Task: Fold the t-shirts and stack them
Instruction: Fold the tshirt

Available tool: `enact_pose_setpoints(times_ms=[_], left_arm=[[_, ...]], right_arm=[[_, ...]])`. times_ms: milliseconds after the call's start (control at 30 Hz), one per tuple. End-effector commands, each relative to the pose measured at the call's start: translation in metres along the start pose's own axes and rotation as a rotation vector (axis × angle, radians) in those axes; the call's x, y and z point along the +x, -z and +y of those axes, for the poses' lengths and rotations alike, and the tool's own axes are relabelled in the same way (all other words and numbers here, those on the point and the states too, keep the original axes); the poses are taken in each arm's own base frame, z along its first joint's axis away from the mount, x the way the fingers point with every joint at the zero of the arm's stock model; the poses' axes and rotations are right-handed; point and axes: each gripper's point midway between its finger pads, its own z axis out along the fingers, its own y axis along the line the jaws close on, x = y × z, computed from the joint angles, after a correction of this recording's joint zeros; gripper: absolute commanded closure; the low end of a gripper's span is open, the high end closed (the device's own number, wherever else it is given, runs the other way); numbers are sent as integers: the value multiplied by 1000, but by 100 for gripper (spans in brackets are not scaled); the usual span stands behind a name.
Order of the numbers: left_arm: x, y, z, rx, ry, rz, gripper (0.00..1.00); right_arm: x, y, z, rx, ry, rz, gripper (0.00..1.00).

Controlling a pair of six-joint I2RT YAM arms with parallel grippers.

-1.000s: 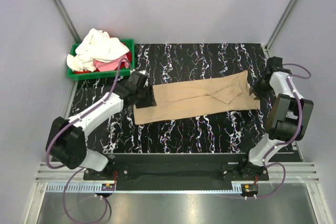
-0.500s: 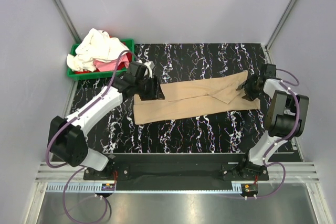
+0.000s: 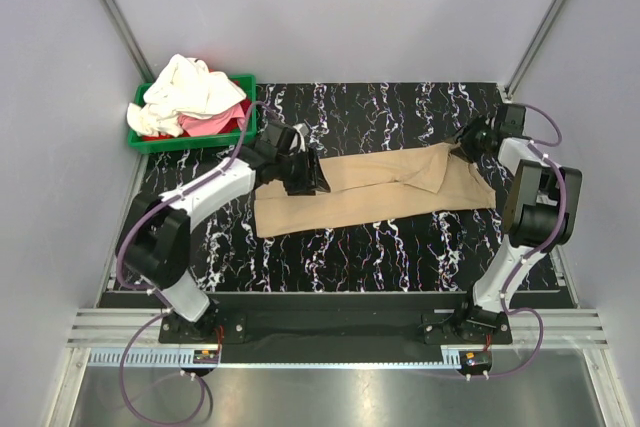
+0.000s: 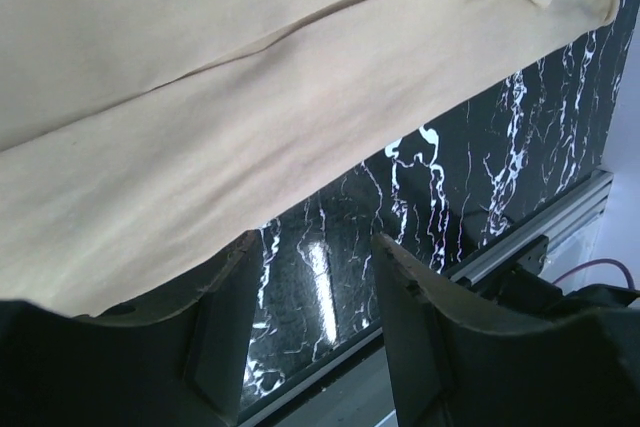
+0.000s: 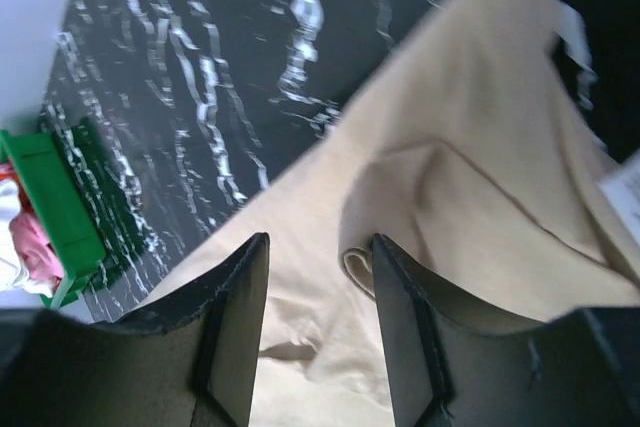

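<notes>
Where the tan-khaki soft fabric t-shirt (image 3: 375,187) lies: folded into a long band across the black marbled table (image 3: 380,247), between the arms.
Left gripper (image 3: 300,172): jaws apart, empty, over the band's left end.
Right gripper (image 3: 472,142): jaws apart, empty, above the right end's far corner.
Cream-white t-shirt (image 3: 190,92), pink-red t-shirt (image 3: 210,124): heaped in the small green plastic bin (image 3: 190,139).
Risk: a pinch catching only the top layer would likely pull the fold apart; uneven lifts would skew the band.

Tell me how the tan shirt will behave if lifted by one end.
The tan shirt probably flops: it lies flat with soft creases, so its free end should sag. It looks thin, so likely light. It may slide easily on the glossy table.
</notes>
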Motion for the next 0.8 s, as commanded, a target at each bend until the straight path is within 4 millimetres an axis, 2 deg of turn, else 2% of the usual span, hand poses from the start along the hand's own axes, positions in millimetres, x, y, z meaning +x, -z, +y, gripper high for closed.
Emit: enact_pose_setpoints(times_ms=[0,100,133,333,400,467,500,567,633,767], left_arm=[[-14,-12,-35,117,16,-20,47],[-16,-29,-48,137,24,-12,47],[-13,-39,-50,143,27,7,47],[-23,-63,-88,224,27,7,47],[-25,-69,-101,255,38,12,47],[-23,-78,-113,274,40,24,47],[-25,-81,-120,288,52,21,47],[-22,-90,-132,303,56,26,46],[-20,-101,-143,322,82,13,46],[-20,-116,-160,382,143,-43,47]], right_arm=[[-27,12,56,-141,147,-79,48],[-26,10,61,-155,175,-67,50],[-25,8,58,-146,182,-59,51],[-19,3,40,-50,163,-13,56],[-25,6,31,21,155,-44,55],[-23,17,11,161,102,-41,53],[-32,22,2,236,89,-82,53],[-25,30,-5,274,45,-75,50],[-26,34,-5,272,-16,-96,50],[-23,29,-4,255,-99,-93,49]])
